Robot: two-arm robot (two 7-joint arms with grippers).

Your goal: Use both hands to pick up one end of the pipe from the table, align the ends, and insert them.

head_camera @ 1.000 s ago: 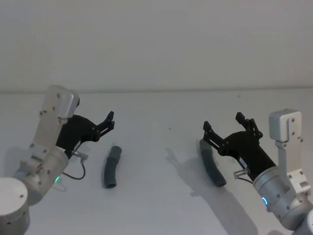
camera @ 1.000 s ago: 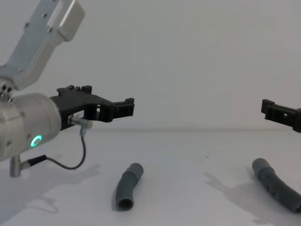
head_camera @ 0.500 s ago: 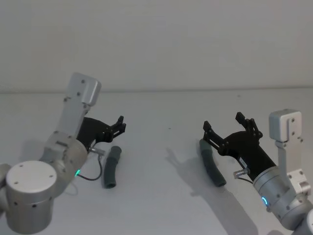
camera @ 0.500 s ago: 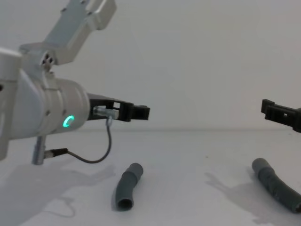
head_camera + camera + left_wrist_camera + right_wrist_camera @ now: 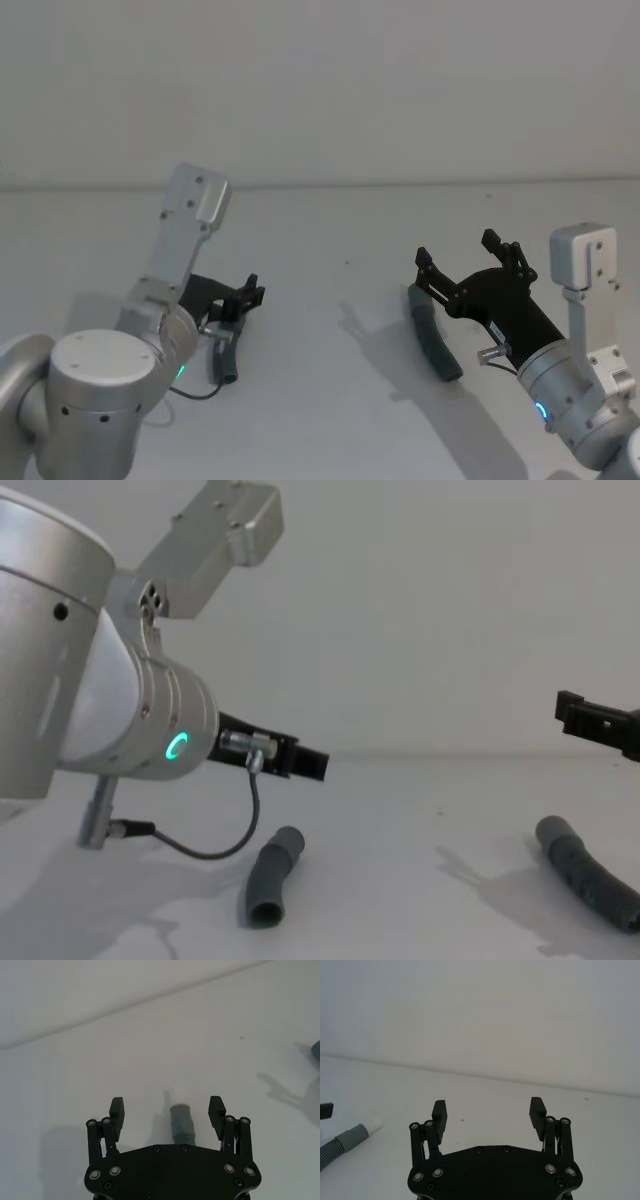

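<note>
**Poised over the left hose with fingers spread**

Shows the left gripper (image 5: 166,1106), a black skeletal claw with jointed fingers on a silver cylindrical wrist lit green, released and spread wide, holding nothing. Places its fingertips (image 5: 116,1106) either side of the smooth cuff of the left hose (image 5: 181,1122), a short dark grey corrugated flexible piece, slightly bent. Reveals from the chest view a clear gap between claw and hose, with the hose lying flat on the plain matte white table (image 5: 330,430) below.

Finds the right gripper (image 5: 457,250), likewise black and skeletal, also released and empty, held above the far end of the right hose (image 5: 432,340), a second bent dark grey corrugated piece, without touching it. Sets the two hoses well apart on the table.

Picks out, from the right wrist, a grey cuff ending in a short white tip (image 5: 374,1125); probably the far end of the left hose, though hard to say for certain.

Seems to call for lowering straight down until the pads bracket the hose, then clenching just behind the cuff, leaving the end free for mating. Better to grip close to that end, since a flexible hose held far back would likely droop and spoil the alignment. Worth keeping the hose centred between the fingers, lest one pad nudge it and roll it aside
</note>
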